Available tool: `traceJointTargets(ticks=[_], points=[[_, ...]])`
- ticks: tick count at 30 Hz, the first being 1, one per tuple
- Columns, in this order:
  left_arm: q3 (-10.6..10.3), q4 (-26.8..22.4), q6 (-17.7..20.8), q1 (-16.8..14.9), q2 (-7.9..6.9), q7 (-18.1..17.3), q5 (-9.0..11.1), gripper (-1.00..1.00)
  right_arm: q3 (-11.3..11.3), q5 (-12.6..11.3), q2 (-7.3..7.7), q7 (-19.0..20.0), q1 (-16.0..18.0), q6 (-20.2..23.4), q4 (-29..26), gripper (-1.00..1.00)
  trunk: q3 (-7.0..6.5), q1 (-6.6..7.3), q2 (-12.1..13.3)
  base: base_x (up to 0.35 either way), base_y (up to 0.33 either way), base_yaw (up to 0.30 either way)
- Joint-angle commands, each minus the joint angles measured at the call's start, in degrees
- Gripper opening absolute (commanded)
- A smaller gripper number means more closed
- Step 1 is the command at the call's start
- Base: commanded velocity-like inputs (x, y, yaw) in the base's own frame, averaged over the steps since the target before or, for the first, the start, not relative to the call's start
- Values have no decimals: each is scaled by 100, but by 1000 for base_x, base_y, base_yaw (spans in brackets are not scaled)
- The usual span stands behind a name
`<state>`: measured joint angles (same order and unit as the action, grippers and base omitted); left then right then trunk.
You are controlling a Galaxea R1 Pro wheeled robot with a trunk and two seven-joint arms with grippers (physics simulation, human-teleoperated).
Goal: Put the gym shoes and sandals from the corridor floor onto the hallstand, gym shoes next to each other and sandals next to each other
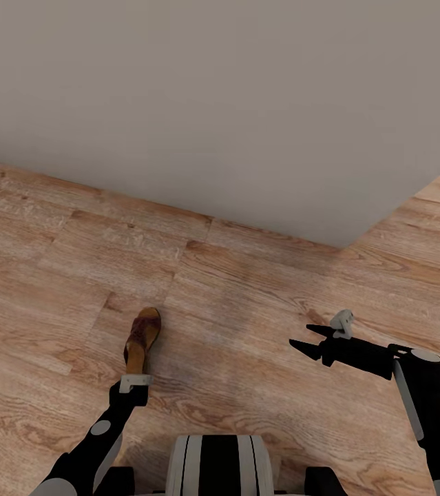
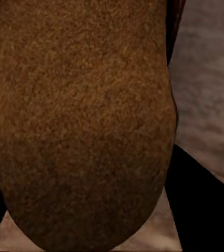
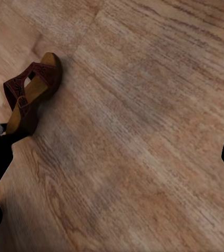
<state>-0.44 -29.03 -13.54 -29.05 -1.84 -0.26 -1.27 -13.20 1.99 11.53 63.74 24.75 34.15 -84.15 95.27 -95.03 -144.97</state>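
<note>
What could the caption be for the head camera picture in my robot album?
Left gripper holds a brown sandal over the wood floor; open right gripper hovers nearby.

Soft, even simulator light with no glare and only weak shadows.

A faint grey shadow patch lies on the corridor floor (image 1: 247, 296) below the wall (image 1: 247, 103). The head view is sharp. In the left wrist view the sandal (image 2: 85, 126) is very close and grainy; the right wrist view is dimmer and slightly soft.
</note>
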Motion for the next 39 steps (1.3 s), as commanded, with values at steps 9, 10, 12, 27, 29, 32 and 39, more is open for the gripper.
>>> traceJointTargets(ticks=[9, 10, 12, 27, 29, 32, 39], points=[[20, 2, -39, 1, -12, 0, -25, -100, -7, 21, -1, 33, 2, 39, -4, 100, 3, 1, -1, 0, 0, 0], [22, 2, -40, 2, -12, 0, -25, -100, -7, 21, -1, 33, 3, 39, -4, 100, 3, 1, -1, 0, 0, 0], [25, 0, -42, 3, -16, 0, -25, -100, -7, 21, -1, 33, 3, 39, -4, 100, 3, 1, -1, 0, 0, 0], [26, -7, -47, 13, -18, -44, -23, -100, -10, 21, -18, 33, 3, 34, -10, 100, -175, 21, 10, 0, 0, 0], [26, -7, -45, 15, -19, -48, -23, -100, -8, 21, -29, 33, 3, 32, -12, 100, -219, 27, 12, 0, 0, 0], [27, -7, -44, 14, -19, -51, -22, -100, -9, 21, -34, 33, 3, 31, -13, 100, -285, 34, 16, 0, 0, 0], [33, -7, -44, 13, -19, -53, -24, -100, -18, 31, -36, 33, 3, 30, -7, 100, -440, 52, 26, 0, 0, 0]])
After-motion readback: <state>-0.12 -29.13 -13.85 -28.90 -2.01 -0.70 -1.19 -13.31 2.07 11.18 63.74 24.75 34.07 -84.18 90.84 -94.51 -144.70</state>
